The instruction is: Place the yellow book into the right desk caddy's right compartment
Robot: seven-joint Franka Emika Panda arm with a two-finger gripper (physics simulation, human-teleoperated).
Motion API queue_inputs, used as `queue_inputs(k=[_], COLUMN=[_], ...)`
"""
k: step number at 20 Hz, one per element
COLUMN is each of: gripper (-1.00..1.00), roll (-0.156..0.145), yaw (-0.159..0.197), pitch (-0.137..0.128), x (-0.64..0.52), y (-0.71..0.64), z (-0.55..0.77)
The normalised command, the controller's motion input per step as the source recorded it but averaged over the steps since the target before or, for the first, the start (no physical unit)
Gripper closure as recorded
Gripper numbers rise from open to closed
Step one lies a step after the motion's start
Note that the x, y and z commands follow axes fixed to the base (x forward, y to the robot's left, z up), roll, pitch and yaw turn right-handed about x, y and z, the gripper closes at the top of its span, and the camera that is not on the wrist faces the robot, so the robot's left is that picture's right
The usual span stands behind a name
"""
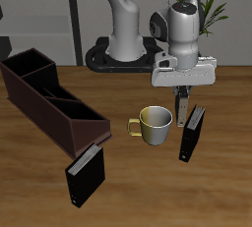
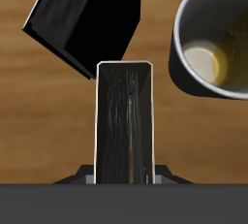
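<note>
My gripper [image 1: 182, 108] hangs over the table beside the mug, shut on a thin slab with pale edges, the yellow book [image 2: 124, 121]. Its face looks dark brown in shade in the wrist view, and from the exterior it is only a narrow brownish strip [image 1: 182, 101] between the fingers. The right desk caddy [image 1: 54, 98], long and maroon-brown, lies well away on the far side of the mug. Its squarish right compartment [image 1: 27, 69] is the end cell farthest back.
A cream mug [image 1: 155, 123] [image 2: 218, 44] stands close beside the gripper. One black book [image 1: 192, 133] [image 2: 87, 19] stands upright just in front of the gripper. Another black book [image 1: 86, 175] leans at the caddy's near end.
</note>
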Motion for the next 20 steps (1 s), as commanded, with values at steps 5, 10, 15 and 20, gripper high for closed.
queue_inputs(k=[5,10,15,20], gripper=[1.00,1.00,1.00,1.00], roll=[0.018,-0.009,-0.031,-0.043], yaw=[0.012,-0.003,-0.034,-0.038], pitch=[-0.075,-0.047,-0.043,-0.030], x=[-0.36,-0.25,-0.17,-0.19], y=[-0.01,-0.17,-0.35,-0.36], z=[0.46,0.45,0.41,0.27])
